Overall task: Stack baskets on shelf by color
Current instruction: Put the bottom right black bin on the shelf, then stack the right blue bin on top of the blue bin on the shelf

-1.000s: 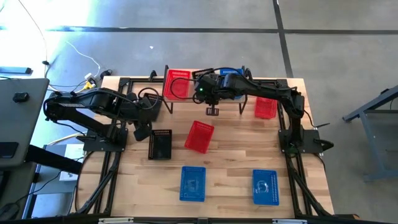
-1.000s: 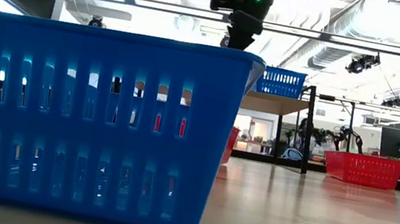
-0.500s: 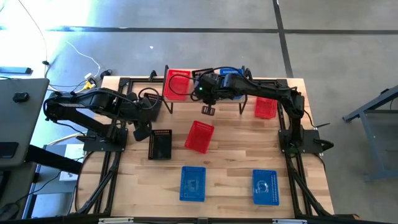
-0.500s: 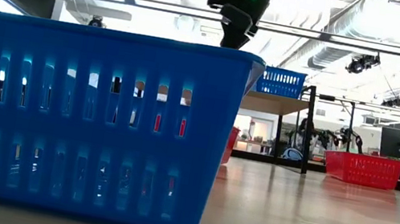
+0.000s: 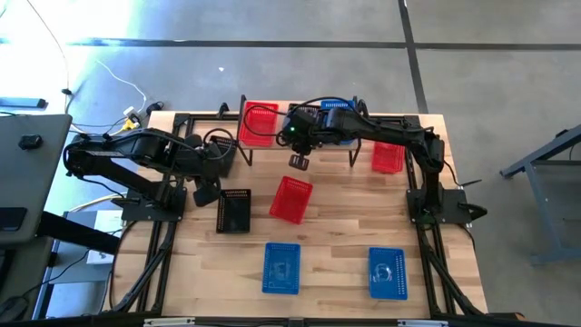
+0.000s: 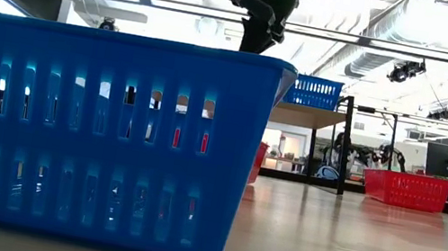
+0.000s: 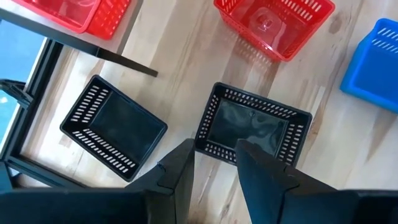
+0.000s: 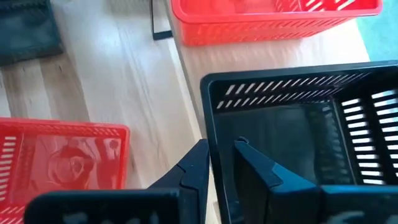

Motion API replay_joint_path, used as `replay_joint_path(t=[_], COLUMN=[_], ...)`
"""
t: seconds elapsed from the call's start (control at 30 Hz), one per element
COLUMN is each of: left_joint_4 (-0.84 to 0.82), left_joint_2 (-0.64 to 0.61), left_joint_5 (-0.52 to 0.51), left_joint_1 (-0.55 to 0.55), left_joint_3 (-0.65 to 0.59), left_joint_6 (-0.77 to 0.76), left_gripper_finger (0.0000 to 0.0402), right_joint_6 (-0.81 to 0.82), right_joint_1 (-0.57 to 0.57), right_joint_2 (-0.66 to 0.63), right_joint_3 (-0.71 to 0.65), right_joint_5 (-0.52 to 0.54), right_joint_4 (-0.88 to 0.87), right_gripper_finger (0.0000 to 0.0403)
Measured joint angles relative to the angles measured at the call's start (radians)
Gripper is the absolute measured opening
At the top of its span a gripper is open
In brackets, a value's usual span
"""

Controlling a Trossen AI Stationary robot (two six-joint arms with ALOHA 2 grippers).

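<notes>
The shelf (image 5: 363, 143) stands at the table's far edge. A red basket (image 5: 259, 123) sits on its left end and a blue basket (image 5: 338, 107) to the right of its middle. My right gripper (image 5: 298, 162) (image 8: 222, 165) is at the shelf's near edge, shut on a black basket (image 8: 292, 130) that lies over the plank beside the red basket (image 8: 273, 18). My left gripper (image 5: 207, 193) (image 7: 214, 168) hangs open over the table's left side, above two black baskets (image 7: 252, 130) (image 7: 112, 134). In the low view a blue basket (image 6: 104, 133) hides the right gripper's fingertips. My right gripper has the black basket by the rim of one side wall (image 8: 211, 124), near a corner. One finger (image 8: 255, 165) is inside the basket and the other (image 8: 198, 162) outside, coming from above. The basket is over the shelf plank (image 8: 189, 93); whether it rests there I cannot tell.
On the table lie a red basket (image 5: 290, 198) at the middle, a black one (image 5: 234, 211) to its left, a red one (image 5: 388, 156) by the shelf's right legs, and two blue ones (image 5: 280, 268) (image 5: 388, 272) near the front edge. Bare wood shows between them.
My right gripper has moved toward the table's left along the shelf's near edge, and in the low view it has tipped a little. The left arm has kept still.
</notes>
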Motion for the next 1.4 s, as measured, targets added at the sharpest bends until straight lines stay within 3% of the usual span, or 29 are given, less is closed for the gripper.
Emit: replay_joint_path(t=[0.37,0.87,1.1,1.4], left_joint_4=[0.0,0.0,0.0,0.0], left_joint_2=[0.0,0.0,0.0,0.0], left_joint_5=[0.0,-0.03,-0.031,-0.013], left_joint_1=[0.0,0.0,0.0,0.0], left_joint_3=[0.0,0.0,0.0,0.0], left_joint_6=[0.056,0.093,0.12,0.109], left_gripper_finger=[0.0108,0.0108,0.0108,0.0108], right_joint_6=[-0.042,0.005,0.114,0.203], right_joint_1=[-0.006,0.001,0.04,0.159], right_joint_2=[0.0,0.0,-0.001,0.0], right_joint_3=[0.0,0.079,0.135,0.13], right_joint_5=[0.074,0.079,-0.036,-0.046], right_joint_4=[-0.068,-0.163,-0.234,-0.333], right_gripper_finger=[0.0055,0.0055,0.0055,0.0055])
